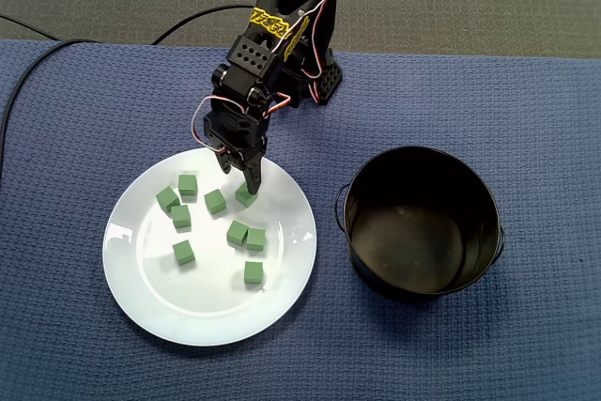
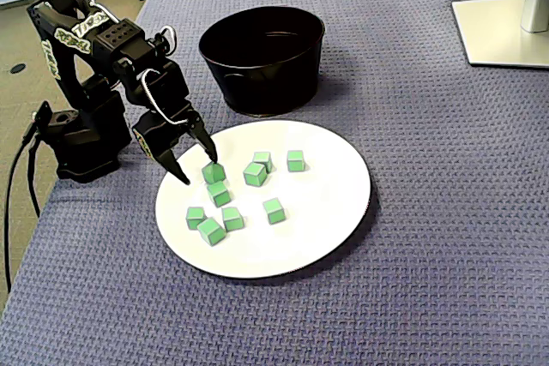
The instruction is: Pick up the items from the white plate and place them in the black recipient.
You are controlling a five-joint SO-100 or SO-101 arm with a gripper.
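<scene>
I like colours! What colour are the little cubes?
Green cubes, clearest in a fixed view.

No legible text (arm stickers blurred)

Green cubes — white plate (blue cloth)

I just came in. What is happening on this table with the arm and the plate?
A black robot arm is working at a white plate that holds nine small green cubes. Its gripper is open and lowered over the side of the plate nearest the arm's base, with one fingertip right at one cube. It holds nothing yet. The black bucket beside the plate is empty, so no cube has been put in it.
</scene>
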